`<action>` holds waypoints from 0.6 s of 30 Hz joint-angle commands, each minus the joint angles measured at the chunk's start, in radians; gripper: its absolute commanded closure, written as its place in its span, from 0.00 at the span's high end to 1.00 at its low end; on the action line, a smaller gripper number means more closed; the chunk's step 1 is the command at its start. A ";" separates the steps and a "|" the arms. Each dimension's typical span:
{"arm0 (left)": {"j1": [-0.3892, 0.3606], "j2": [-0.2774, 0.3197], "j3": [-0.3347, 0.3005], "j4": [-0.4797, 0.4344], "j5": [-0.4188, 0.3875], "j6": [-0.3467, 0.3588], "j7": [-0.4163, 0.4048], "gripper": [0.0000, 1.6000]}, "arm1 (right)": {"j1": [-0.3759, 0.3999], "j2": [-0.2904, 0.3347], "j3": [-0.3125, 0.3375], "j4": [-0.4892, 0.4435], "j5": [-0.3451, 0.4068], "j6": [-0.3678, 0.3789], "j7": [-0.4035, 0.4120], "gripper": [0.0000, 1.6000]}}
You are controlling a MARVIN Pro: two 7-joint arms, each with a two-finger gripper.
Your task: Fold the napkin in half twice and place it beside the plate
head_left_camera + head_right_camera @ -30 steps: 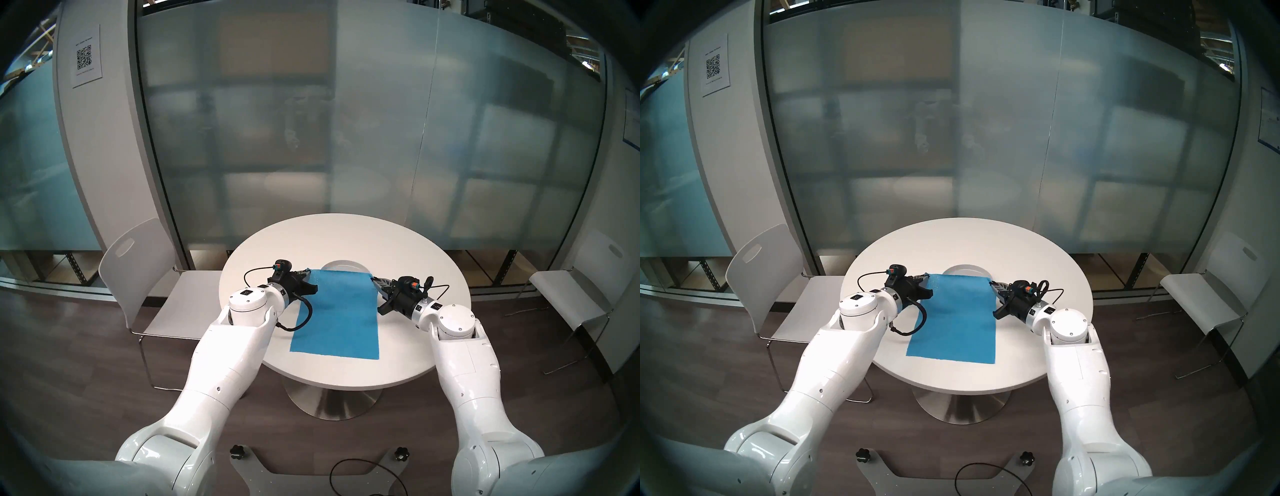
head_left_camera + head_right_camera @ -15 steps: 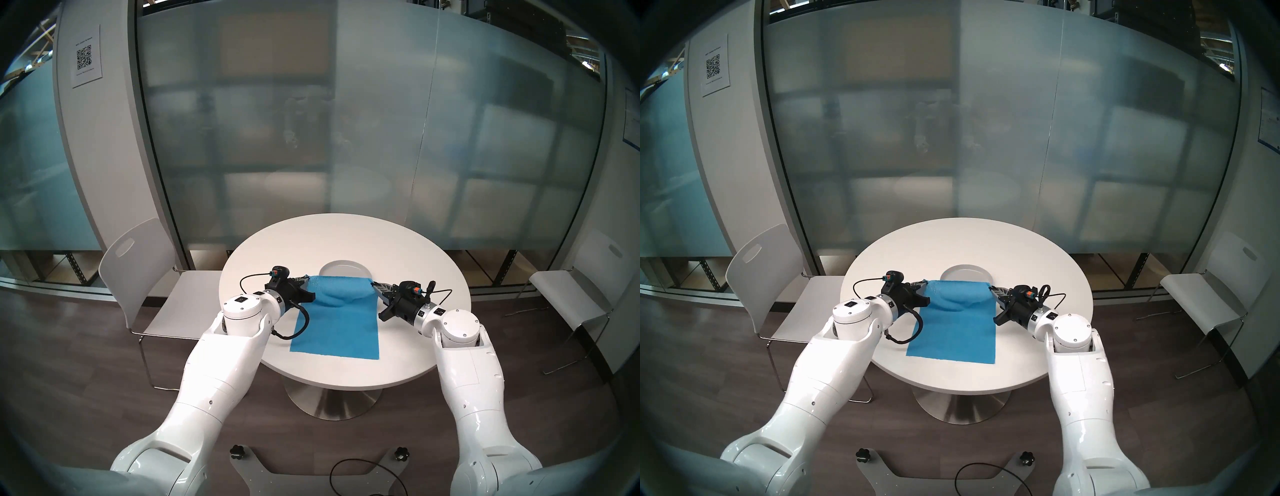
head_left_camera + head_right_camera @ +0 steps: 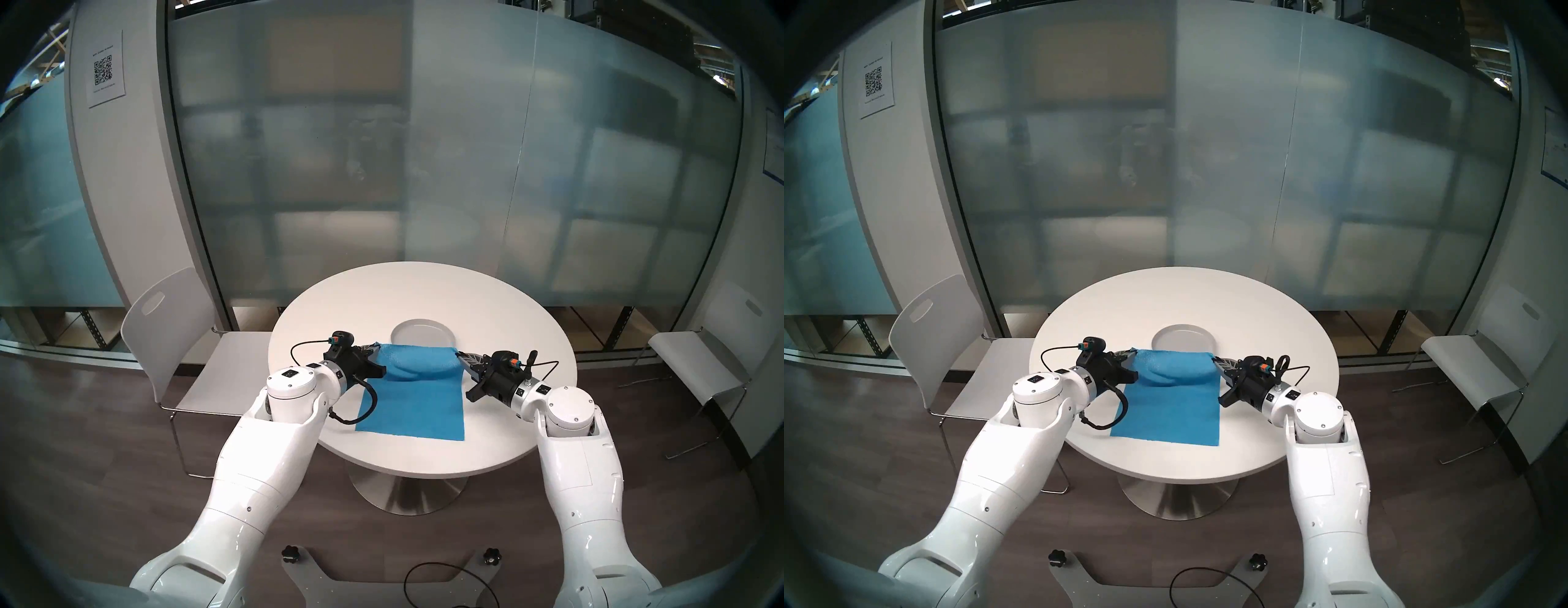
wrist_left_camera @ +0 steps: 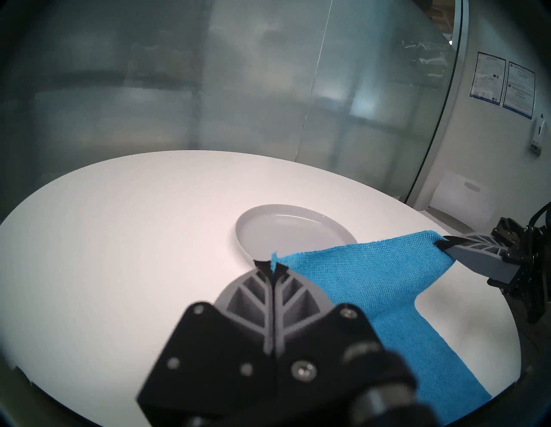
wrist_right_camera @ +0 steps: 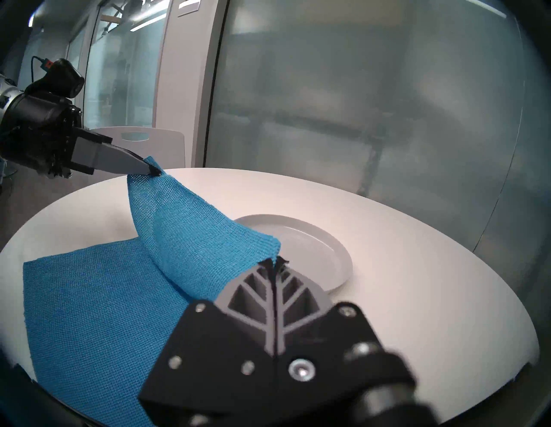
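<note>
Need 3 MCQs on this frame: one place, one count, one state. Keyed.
1. The plate lies:
A. beyond the napkin's lifted edge
B. under the napkin's near edge
C. on a chair

2. Chairs in view:
A. none
B. two
C. four

3. The napkin is:
A. flat all over
B. far edge lifted, near part on the table
C. wholly in the air

Key: 1 A, the plate shows past the raised edge. 2 B, a chair stands on each side. 3 B, left claw and right claw are shut on the far corners.

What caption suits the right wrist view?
Both grippers pinch the blue napkin's far corners, lifting that edge near the grey plate.
</note>
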 commanded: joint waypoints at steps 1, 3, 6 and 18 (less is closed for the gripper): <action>0.031 0.006 0.005 -0.073 -0.004 0.008 -0.009 0.00 | -0.013 -0.006 0.001 -0.061 0.003 -0.001 -0.001 0.00; 0.038 0.008 0.005 -0.084 -0.005 0.013 -0.009 0.00 | -0.020 -0.007 0.001 -0.071 0.003 0.002 0.003 0.00; 0.044 0.012 0.005 -0.093 -0.007 0.019 -0.010 0.00 | -0.032 -0.007 0.002 -0.088 0.003 0.008 0.011 0.00; 0.073 0.020 -0.005 -0.119 -0.007 0.024 0.000 0.00 | -0.090 -0.017 0.013 -0.153 0.007 0.031 0.033 0.00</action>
